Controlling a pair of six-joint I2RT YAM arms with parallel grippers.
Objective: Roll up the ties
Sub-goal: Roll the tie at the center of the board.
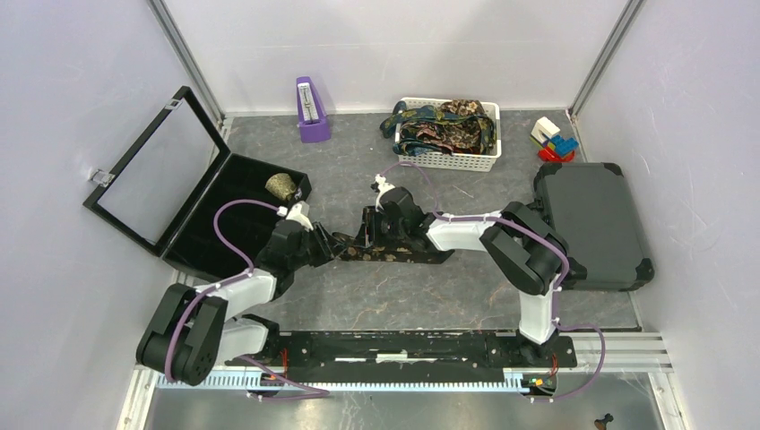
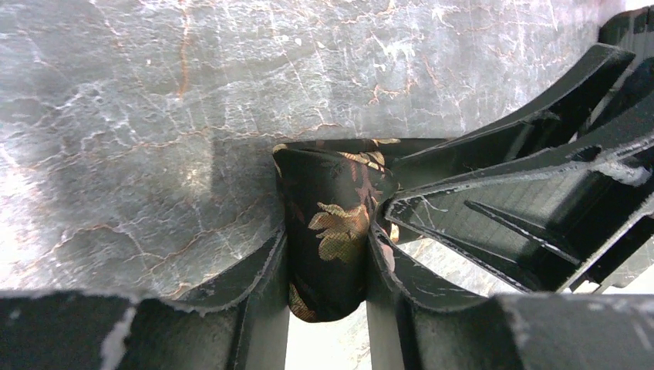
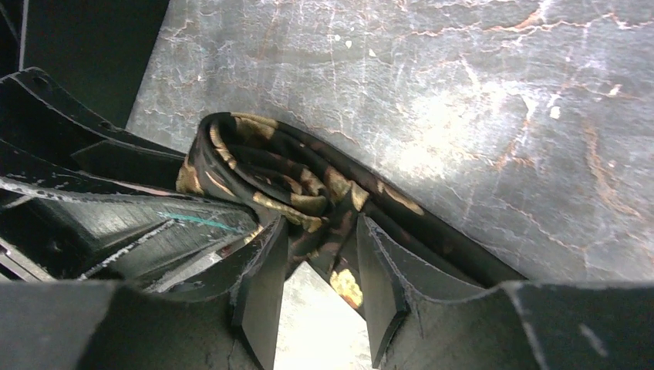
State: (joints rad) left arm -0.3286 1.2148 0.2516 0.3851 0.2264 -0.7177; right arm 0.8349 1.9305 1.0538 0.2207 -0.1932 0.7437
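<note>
At the far left of the overhead view, an open black hinged case (image 1: 193,193) holds a small tan-and-dark fabric roll (image 1: 282,186), too small to make out clearly. The left gripper (image 2: 327,270), on an arm bent low and reaching rightward, covers one end of the dark brown gold-printed fabric necktie (image 2: 332,223) lying mid-table. Its jaws pinch an upright fold of that necktie. Just beside it, the right gripper (image 3: 312,285) reaches leftward and opens around the loosely coiled part, whose inner turns are obscured. Behind them, a white plastic basket (image 1: 448,161) half hides tangled patterned ties (image 1: 448,125).
</note>
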